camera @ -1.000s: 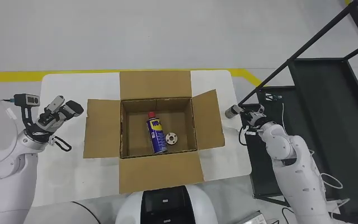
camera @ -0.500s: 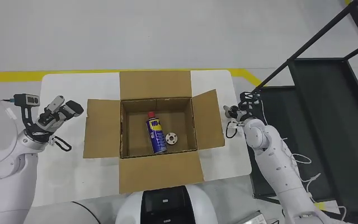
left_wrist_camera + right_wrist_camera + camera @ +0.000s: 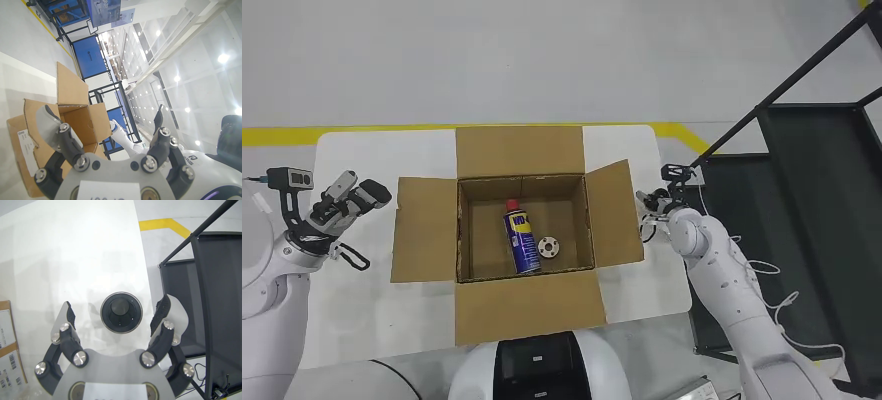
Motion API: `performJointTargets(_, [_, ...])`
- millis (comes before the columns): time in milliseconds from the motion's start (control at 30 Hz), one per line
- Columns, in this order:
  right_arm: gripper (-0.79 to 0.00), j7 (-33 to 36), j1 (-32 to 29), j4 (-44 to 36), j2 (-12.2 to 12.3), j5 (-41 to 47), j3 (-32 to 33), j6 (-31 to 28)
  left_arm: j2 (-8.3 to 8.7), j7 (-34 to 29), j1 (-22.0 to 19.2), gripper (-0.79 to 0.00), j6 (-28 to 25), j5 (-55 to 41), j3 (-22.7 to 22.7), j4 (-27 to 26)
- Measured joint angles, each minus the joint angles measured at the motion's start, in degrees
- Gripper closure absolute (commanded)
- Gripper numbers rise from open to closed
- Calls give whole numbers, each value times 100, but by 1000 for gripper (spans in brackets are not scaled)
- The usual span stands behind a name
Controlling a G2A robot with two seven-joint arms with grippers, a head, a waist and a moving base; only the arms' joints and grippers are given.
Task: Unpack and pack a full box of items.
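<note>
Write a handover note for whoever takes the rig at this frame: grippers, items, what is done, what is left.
Left gripper: open and empty, held off the left side of the cardboard box.
Right gripper: open, above a dark cylinder that stands on the table near its right edge. The jaws are on either side of it, not touching.
Box: open at mid-table, flaps spread. A spray can lies inside, with a small round metal part beside it.
Done: the cylinder is out on the table.
Left: grip the cylinder and pack it into the box with the can and the part.
</note>
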Motion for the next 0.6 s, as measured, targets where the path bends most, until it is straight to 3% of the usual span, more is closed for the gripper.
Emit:
performJointTargets(33, [-385,-9,20,36,-5,-1,-11,-4,0,0,0,-785,0,0,0,0])
performJointTargets(133, [-28,-5,95,133,-28,2,-46,76,0,0,0,-785,0,0,0,0])
performJointTargets(167, [0,-11,119,157,-37,6,-57,121,0,0,0,-785,0,0,0,0])
performJointTargets(600, [0,-141,123,164,-78,-143,-94,276,0,0,0,-785,0,0,0,0])
